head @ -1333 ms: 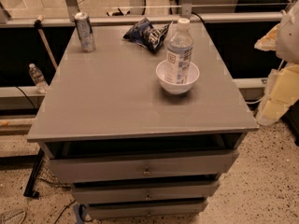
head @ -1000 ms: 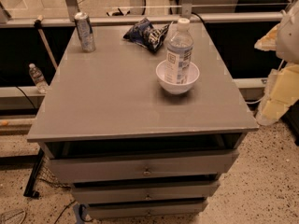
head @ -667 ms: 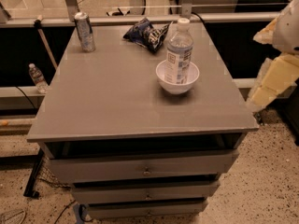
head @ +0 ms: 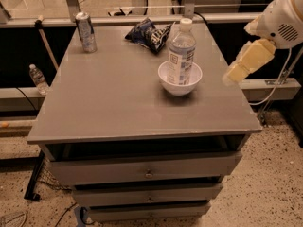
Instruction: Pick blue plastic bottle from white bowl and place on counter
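Note:
The blue plastic bottle (head: 181, 51) stands upright in the white bowl (head: 180, 82), with a white cap and a white label bearing a dark square mark. The bowl sits on the right half of the grey counter (head: 113, 93). My gripper (head: 247, 60) is a cream-coloured piece on the white arm (head: 281, 18). It hangs off the counter's right edge, level with the bowl and about a bowl's width to its right. It touches nothing.
A silver can (head: 86, 31) stands at the counter's back left. A crumpled dark blue snack bag (head: 149, 33) lies at the back, just behind the bottle. A small water bottle (head: 36, 78) stands on a ledge to the left, below the counter. Three drawers (head: 147, 173) face front.
My arm and gripper have swung up and leftward, closer to the counter's right edge. The bottle, bowl, can and bag have not moved.

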You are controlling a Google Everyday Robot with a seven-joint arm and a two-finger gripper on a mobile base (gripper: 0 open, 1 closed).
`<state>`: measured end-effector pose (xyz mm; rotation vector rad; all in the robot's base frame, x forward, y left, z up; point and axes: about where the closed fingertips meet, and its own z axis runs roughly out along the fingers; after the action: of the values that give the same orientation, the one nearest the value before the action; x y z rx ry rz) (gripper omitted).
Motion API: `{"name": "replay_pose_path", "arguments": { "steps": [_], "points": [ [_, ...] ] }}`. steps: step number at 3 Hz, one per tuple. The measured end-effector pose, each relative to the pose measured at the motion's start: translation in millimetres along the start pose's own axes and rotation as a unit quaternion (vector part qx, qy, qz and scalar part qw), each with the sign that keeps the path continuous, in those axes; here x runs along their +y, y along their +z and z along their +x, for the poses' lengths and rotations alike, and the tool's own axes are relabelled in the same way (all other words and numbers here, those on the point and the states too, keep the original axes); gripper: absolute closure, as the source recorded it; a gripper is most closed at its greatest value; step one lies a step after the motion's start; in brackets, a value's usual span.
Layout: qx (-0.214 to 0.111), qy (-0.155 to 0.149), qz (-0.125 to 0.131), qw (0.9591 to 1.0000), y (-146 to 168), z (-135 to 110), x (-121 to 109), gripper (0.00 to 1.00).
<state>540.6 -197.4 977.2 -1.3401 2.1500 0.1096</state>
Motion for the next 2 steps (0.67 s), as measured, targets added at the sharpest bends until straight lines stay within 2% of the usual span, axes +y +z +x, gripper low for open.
{"name": "replay_pose_path", "arguments": {
  "steps": [1,2],
  "points": [
    [0.000,0.000,0.000,1.0000,0.0,0.0,0.0,0.00],
    [0.003,0.006,-0.001,1.0000,13.2,-9.5,-1.0,0.00]
  ]
}}
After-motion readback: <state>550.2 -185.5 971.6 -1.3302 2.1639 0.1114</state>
